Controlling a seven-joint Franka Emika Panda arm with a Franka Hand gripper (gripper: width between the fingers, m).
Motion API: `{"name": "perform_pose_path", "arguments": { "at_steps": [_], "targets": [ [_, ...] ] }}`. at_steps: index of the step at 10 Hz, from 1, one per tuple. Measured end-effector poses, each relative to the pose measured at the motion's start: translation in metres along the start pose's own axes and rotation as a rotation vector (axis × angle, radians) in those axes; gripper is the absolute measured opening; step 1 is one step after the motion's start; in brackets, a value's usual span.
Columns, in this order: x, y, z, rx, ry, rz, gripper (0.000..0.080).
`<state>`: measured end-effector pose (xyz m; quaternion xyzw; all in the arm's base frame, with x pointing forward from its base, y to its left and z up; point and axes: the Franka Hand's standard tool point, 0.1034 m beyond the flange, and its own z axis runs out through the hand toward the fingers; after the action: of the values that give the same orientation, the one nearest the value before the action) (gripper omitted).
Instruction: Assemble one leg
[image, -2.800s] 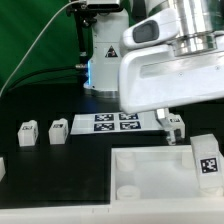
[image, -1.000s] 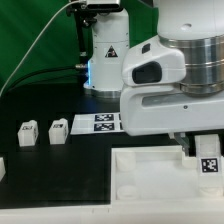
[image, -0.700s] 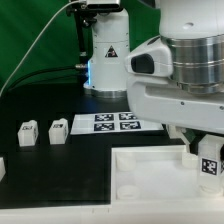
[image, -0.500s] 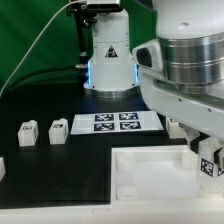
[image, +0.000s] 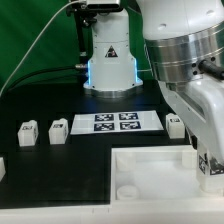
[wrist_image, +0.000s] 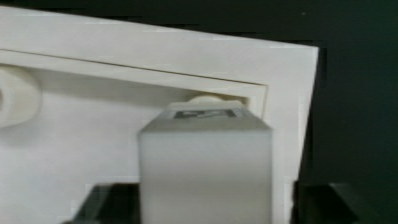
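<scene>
My gripper (image: 208, 158) is at the exterior view's far right, opening around a leg (image: 210, 166), a small white block with a tag. The leg stands upright over the right corner of the large white panel (image: 150, 172). In the wrist view the leg (wrist_image: 212, 150) stands between the dark fingers (wrist_image: 111, 204) of my gripper (wrist_image: 214, 198). Its far end is at a round corner hole (wrist_image: 210, 101) inside the panel's raised rim (wrist_image: 160, 72). Whether it is seated in the hole is hidden.
Two loose legs (image: 27, 133) (image: 57, 130) stand at the exterior view's left, and another (image: 174, 125) is beside the marker board (image: 115, 122). A further white piece (image: 2, 168) is cut off at the left edge. The arm's base (image: 108, 60) rises behind the board.
The arm's bulk has swung to the exterior view's right and turned, uncovering the marker board and the leg beside it. The released leg stays at the panel's right corner.
</scene>
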<state>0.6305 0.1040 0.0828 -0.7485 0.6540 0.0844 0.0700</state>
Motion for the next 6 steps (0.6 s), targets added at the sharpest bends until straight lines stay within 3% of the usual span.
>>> {"name": "perform_pose_path", "arguments": {
  "at_steps": [1, 2, 5, 6],
  "targets": [
    [0.0, 0.0, 0.0, 0.0, 0.0, -0.021, 0.0522],
    [-0.001, 0.0, 0.0, -0.001, 0.0, -0.091, 0.0625],
    [-0.023, 0.005, 0.004, -0.034, 0.021, -0.51, 0.0648],
    [-0.02, 0.005, 0.005, -0.035, 0.017, -0.661, 0.0648]
  ]
}}
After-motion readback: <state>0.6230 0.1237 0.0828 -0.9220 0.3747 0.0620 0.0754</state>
